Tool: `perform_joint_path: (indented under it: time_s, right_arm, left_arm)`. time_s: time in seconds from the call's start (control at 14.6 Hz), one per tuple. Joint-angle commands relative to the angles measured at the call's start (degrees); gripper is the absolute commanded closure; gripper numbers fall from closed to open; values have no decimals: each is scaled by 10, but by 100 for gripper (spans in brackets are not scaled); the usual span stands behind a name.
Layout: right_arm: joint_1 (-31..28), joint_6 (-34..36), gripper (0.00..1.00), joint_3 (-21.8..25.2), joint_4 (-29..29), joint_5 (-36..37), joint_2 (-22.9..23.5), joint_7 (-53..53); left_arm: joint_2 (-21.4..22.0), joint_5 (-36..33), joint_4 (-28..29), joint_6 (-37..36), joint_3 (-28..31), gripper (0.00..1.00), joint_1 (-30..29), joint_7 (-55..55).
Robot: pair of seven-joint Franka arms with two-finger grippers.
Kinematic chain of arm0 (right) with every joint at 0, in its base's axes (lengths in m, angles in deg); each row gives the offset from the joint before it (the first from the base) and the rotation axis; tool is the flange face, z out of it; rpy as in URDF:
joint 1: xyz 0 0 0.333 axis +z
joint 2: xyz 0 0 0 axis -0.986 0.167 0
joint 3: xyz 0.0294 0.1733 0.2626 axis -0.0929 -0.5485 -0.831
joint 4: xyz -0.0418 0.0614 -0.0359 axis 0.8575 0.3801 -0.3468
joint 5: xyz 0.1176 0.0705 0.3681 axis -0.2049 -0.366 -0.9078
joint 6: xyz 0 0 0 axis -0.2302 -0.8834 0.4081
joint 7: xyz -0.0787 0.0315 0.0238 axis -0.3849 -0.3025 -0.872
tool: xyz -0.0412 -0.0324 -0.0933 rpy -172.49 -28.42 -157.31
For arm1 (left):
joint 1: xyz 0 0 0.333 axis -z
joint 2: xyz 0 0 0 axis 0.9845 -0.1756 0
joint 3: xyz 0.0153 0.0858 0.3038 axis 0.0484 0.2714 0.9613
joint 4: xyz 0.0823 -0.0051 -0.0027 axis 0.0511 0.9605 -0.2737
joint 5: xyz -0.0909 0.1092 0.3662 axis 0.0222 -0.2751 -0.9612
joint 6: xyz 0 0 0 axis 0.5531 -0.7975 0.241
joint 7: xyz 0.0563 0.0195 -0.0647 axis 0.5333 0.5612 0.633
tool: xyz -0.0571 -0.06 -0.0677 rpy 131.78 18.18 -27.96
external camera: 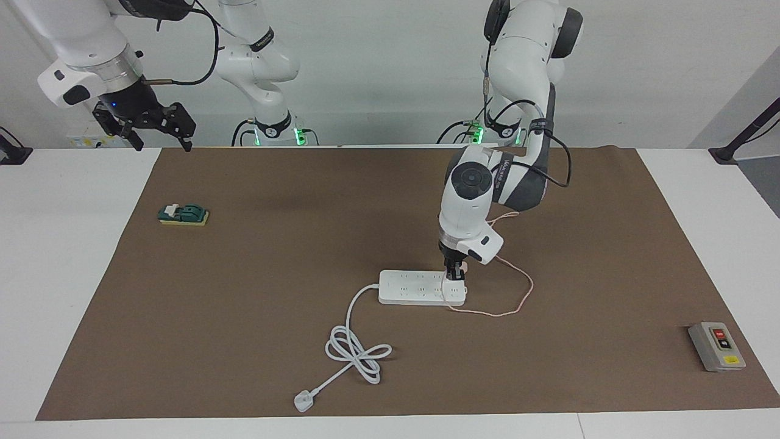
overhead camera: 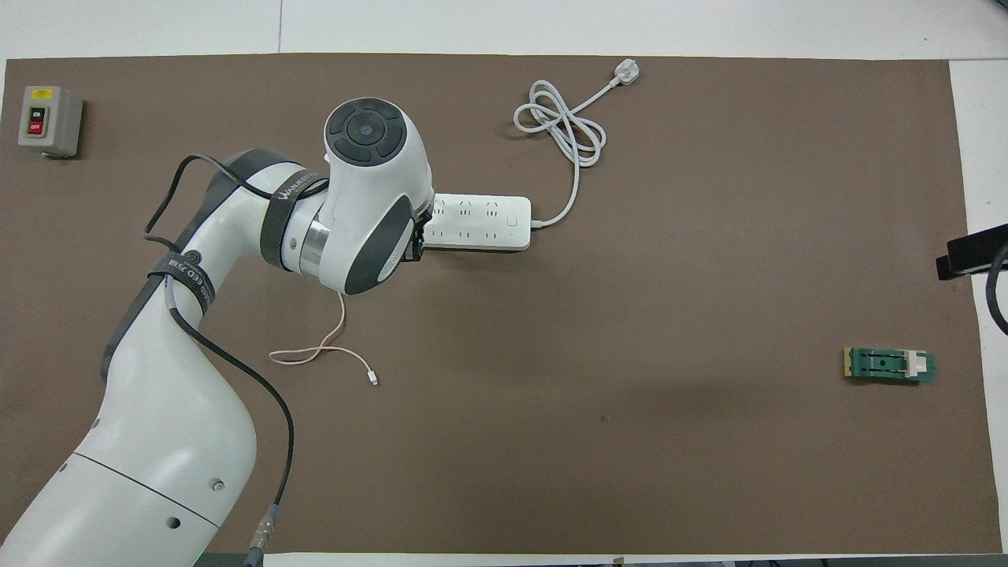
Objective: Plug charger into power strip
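Charger [external camera: 461, 266]: we judged it light and rigid, best pinched on its flat sides; it sat at the power strip's [external camera: 414, 288] left-arm end.
Left gripper [external camera: 453, 272]: pressed together on the charger.
Right gripper [external camera: 159, 129]: spread, waiting.
Writing: none we could read with confidence.
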Motion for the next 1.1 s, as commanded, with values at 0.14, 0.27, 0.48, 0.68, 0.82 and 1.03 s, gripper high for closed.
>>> perform_joint_path:
  time_s: [0.14, 0.27, 0.48, 0.68, 0.82, 1.03]
  right_arm:
    - [-8, -11, 0, -5, -16, 11, -12, 1]
    - [-9, -11, 0, -5, -16, 12, -12, 1]
    - [-8, -12, 0, -5, -17, 23, -12, 1]
    - [-8, -12, 0, -5, -17, 23, -12, 2]
    - [-8, -12, 0, -5, -17, 23, -12, 2]
    - [-8, -12, 0, -5, -17, 23, -12, 2]
  left_arm:
    - [4, -9, 27, 23, 4, 100, -5, -6]
    - [3, -9, 28, 24, 3, 100, -5, -7]
    - [3, -9, 30, 25, 3, 100, -3, -7]
    - [0, -11, 30, 21, 5, 100, 9, -5]
    - [1, -11, 28, 13, 5, 100, 19, -4]
    - [1, -11, 26, 5, 5, 100, 31, -2]
